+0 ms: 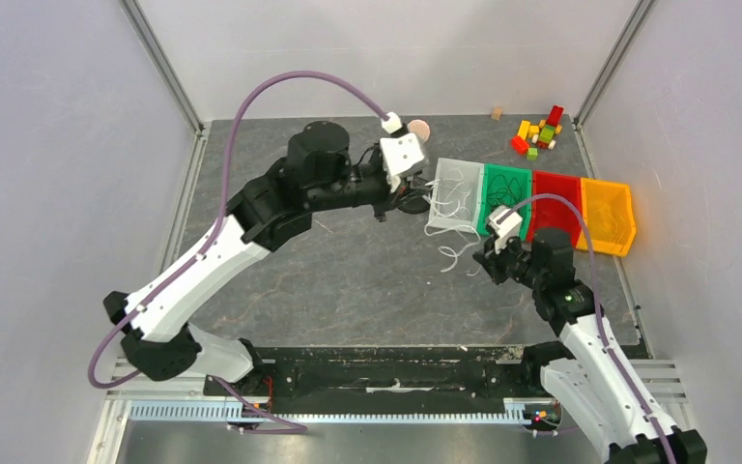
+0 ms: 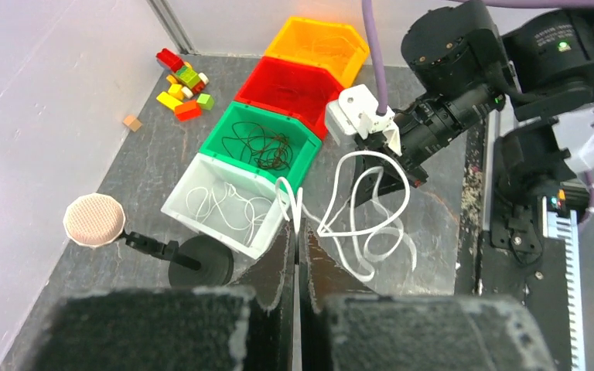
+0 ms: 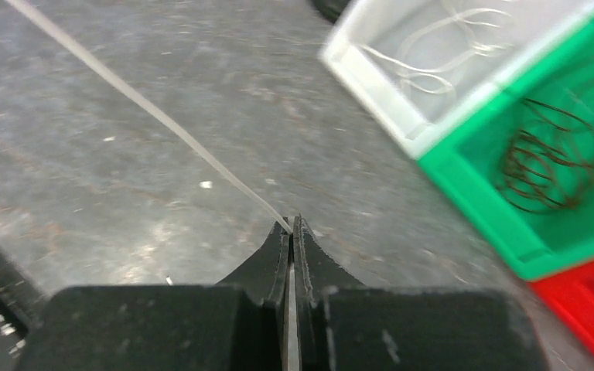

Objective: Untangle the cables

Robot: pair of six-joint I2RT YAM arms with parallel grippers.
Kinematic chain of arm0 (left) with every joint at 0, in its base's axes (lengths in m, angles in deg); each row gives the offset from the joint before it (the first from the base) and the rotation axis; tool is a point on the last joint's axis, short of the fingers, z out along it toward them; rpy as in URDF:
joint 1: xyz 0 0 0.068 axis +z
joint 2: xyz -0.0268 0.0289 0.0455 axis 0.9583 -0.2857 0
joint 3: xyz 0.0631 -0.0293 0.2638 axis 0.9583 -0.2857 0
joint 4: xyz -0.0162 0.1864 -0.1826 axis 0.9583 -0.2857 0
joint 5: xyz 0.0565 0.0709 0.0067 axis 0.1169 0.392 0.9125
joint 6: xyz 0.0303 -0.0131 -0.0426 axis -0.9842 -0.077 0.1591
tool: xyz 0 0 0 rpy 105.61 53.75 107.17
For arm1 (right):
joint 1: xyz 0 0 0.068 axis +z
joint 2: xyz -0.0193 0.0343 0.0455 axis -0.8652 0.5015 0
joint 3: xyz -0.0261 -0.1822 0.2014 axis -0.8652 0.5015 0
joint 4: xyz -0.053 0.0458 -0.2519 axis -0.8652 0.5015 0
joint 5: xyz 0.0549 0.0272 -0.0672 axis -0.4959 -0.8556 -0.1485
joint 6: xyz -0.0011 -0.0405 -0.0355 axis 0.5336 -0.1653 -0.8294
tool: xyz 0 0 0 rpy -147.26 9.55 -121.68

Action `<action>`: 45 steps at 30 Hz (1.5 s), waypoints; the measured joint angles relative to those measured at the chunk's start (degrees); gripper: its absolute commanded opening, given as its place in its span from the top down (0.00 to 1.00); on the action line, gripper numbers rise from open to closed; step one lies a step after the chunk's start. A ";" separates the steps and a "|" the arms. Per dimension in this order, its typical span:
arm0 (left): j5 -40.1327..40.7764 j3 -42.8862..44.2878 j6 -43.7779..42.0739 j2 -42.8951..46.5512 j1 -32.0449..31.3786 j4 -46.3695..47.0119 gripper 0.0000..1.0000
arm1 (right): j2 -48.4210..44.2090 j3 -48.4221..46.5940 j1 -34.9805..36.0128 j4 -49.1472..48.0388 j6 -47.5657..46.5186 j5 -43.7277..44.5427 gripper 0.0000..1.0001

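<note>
**A:** Left wrist view first. What has the left end effector (image 2: 295, 232) got?

**B:** Its jaws are pressed together, pinching a white cable (image 2: 288, 202) right at the tips. From there the cable runs out in several loose loops over the bench (image 2: 441, 209) toward the right arm.

**A:** And the right end effector (image 3: 291, 224)?

**B:** Closed as well, with only a sliver showing between the fingers. A white cable is caught at its tip, as far as I can tell the same one. In the right wrist view it leaves the tip in a straight, taut line up and to the left.

**A:** Where are the other cables?

**B:** There are four bins in a row, touching side by side: the white bin (image 2: 215, 232), green bin (image 2: 303, 158), red bin (image 2: 278, 77) and orange bin (image 2: 317, 39). Thin white cables (image 2: 220, 202) lie coiled in the white bin, and dark cables (image 2: 267, 147) sit bunched in the green one. What is in the red and orange bins is too faint to tell.

**A:** And the held cable, relative to the bins?

**B:** Its loops hang above the bench just in front of the white bin, between the two end effectors.

**A:** Anything else on the bench?

**B:** Coloured blocks (image 2: 182, 85) sit in the corner beyond the bins. A round pad (image 2: 93, 220) on a short stand with a black base stands just beside the white bin.
</note>
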 measured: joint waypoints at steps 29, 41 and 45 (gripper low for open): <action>1.40 14.10 6.88 -26.34 6.78 13.46 0.98 | 17.86 -24.96 -36.85 23.54 -18.80 -19.17 0.02; -12.74 10.03 20.24 -17.42 7.69 14.12 0.98 | 11.85 -29.59 -23.23 10.60 -8.74 -31.06 0.23; -16.48 8.17 23.17 -15.19 7.72 14.60 0.98 | 11.52 -29.49 -19.45 6.40 -6.23 -30.25 0.94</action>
